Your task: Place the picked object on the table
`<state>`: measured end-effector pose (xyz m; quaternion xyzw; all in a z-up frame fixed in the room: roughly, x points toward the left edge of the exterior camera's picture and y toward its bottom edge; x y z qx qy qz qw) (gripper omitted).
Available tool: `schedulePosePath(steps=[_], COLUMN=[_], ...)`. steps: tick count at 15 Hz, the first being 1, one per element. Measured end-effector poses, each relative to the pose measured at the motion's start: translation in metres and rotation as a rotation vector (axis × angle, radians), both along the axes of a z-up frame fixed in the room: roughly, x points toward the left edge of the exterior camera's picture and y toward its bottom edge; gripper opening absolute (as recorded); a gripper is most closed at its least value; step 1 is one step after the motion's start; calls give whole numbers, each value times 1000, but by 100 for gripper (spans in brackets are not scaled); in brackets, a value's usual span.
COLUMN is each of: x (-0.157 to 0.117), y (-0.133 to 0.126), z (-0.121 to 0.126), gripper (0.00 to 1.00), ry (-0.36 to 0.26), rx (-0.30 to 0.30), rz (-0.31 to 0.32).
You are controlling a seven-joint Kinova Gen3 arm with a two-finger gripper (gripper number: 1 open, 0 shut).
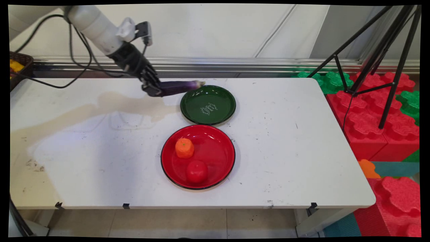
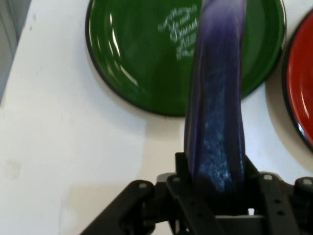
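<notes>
- Main view: the gripper (image 1: 155, 89) is clamped on a purple eggplant (image 1: 179, 86) held level at the green plate's (image 1: 220, 116) far-left rim; nearer, the red plate (image 1: 220, 158) carries an orange (image 1: 184, 148) and a tomato (image 1: 196, 171).
- Hand view: the eggplant (image 2: 217, 112) reaches out over the green plate (image 2: 137, 58), the fingers pinching its base.

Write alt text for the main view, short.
The arm's black tool holds a purple eggplant above the white table, its tip reaching over the rim of an empty green plate. Nearer the camera, a red plate holds an orange and a tomato.
</notes>
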<state>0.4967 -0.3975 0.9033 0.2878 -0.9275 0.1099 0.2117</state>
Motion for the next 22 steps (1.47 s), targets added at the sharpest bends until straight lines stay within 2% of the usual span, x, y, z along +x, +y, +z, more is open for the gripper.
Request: schedulePosePath(steps=[6,10,13,22], x=[29,51,69,95], y=[22,31,35,29], z=[7,2,-10,-54], gripper=[0,0,0,0], ry=[-73,-113,-135,-161], rx=[29,54,77,114], rz=[-25,-13,18,75])
